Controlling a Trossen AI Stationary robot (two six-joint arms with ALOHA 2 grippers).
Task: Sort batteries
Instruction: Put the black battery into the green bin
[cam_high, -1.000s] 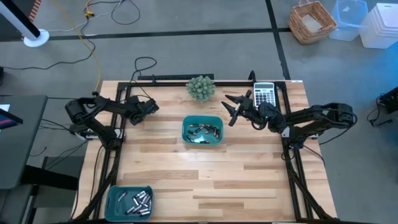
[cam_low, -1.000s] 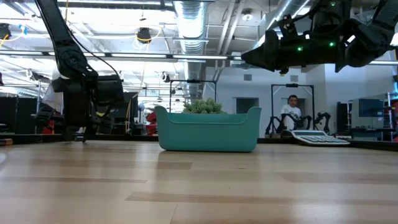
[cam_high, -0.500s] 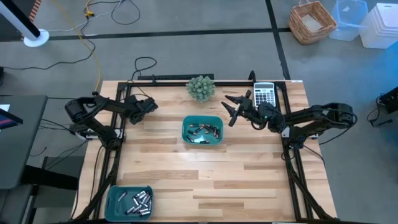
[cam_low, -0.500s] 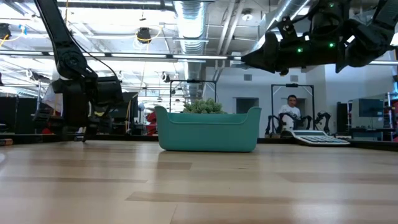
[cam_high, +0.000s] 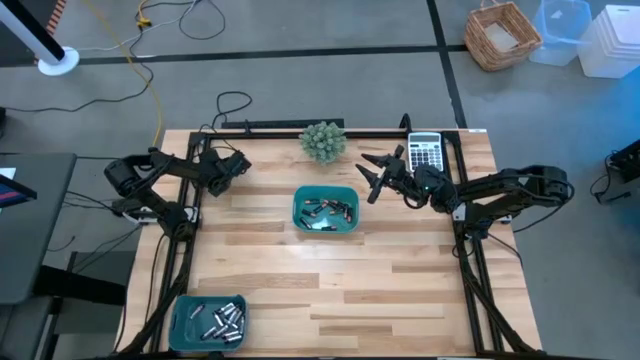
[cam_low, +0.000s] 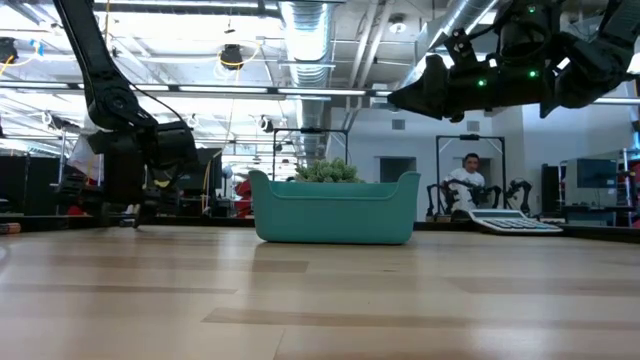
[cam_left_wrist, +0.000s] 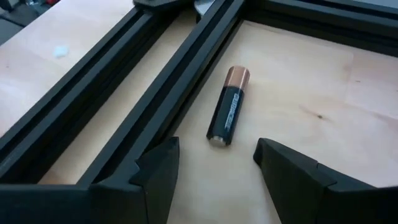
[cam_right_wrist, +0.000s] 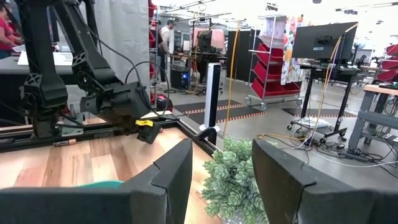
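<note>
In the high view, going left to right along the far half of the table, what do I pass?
Left end effector → small green potted plant → right end effector → grey calculator. The teal plastic tray of dark batteries sits nearer the table's middle, directly in front of the plant.

We see a grey floor with 1 wicker basket, a red cart, and bright ceiling lights.
</note>
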